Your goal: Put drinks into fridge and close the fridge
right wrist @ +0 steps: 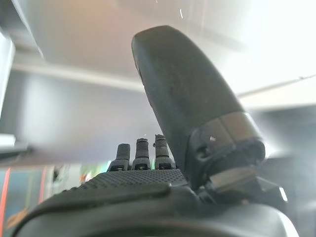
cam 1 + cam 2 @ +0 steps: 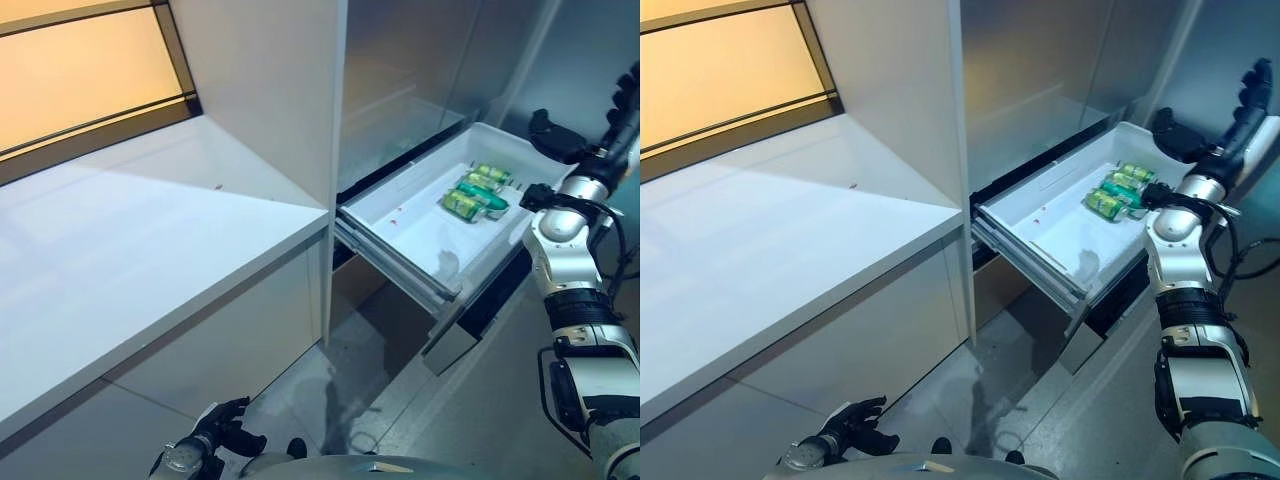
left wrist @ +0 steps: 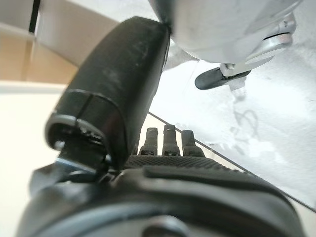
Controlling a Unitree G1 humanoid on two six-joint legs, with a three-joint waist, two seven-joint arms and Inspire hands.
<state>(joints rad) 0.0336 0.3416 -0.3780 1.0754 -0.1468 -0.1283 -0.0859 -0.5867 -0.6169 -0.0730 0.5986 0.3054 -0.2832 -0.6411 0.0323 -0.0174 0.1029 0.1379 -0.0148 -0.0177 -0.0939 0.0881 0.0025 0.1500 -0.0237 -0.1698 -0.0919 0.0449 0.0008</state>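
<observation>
- Fridge drawer (image 2: pixel 420 235) stands pulled out from the fridge (image 2: pixel 400 90); chosen as landmark for all positions below.
- Drinks: green cans (image 2: pixel 477 193) lie on their sides, clustered at the drawer's far right corner, touching or nearly touching one another. Count unclear.
- Right robot hand (image 2: pixel 1180 135) sits just beyond the drawer's far right rim, past the cans; its wrist view shows fingers and thumb extended, spread, holding nothing.
- Left robot hand (image 2: pixel 222 430) hangs low, well apart from the drawer, below the white bench (image 2: pixel 130 260); relaxed, empty.
- Judgement: loading looks done; closing step is in hand.
- Next move calls for bringing a hand to the drawer's front face and pushing straight in along the rails, evenly, so the cans do not roll.
</observation>
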